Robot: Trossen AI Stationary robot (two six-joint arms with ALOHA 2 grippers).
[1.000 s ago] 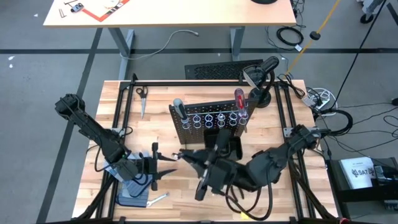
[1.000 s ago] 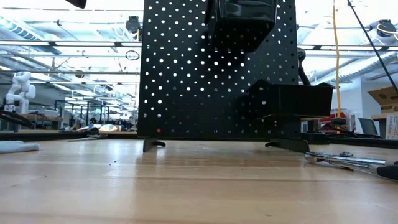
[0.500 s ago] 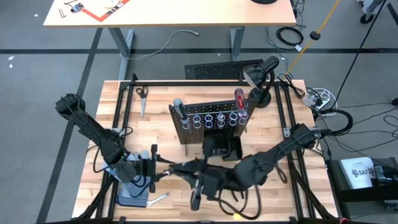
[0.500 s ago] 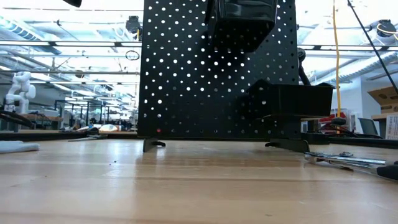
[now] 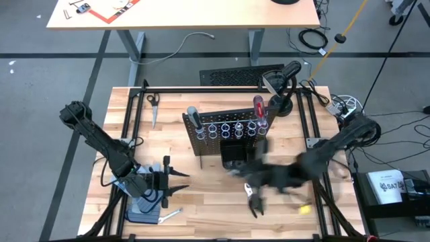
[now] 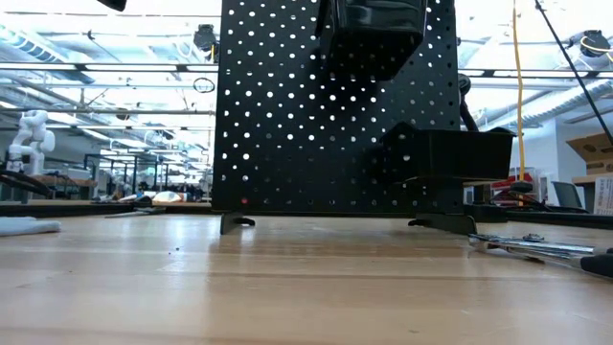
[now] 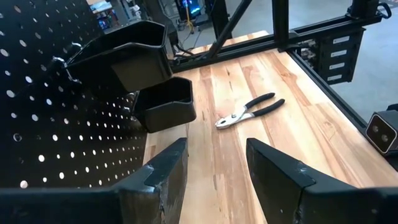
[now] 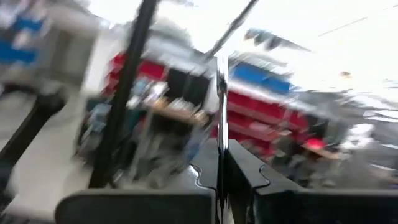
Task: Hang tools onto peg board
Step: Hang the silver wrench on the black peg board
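The peg board (image 5: 225,131) stands upright mid-table, with a grey-handled screwdriver (image 5: 193,115) and a red-handled one (image 5: 258,105) stuck through its silver rings and a black bin (image 7: 124,53) on its face. Pliers (image 5: 254,199) lie flat on the table near the front; a silver wrench (image 5: 173,214) lies by the blue-grey gloves (image 5: 143,215). My left gripper (image 5: 176,181) hovers open and empty at the front left. My right gripper (image 8: 221,149), blurred in the high view right of the board's bin, is shut on a thin silver tool (image 8: 220,93). My right gripper pinches a thin silver tool between its two fingers (image 8: 245,165). The tool shows edge-on and sticks out past the fingertips (image 8: 219,74), lifted clear of the table. Which part of it is gripped I cannot tell.
Black frame rails (image 5: 201,88) run round the table. Scissors (image 5: 153,101) lie at the far left, a black stand (image 5: 282,101) at the far right, a small yellow thing (image 5: 304,210) near the front right. Bare wood lies between the pliers and the left gripper.
My right gripper has pulled away from just beside my left gripper, swinging fast toward the table's right edge and turning as it goes; its arm is blurred now. The pliers on the table, covered by that arm before, now show.
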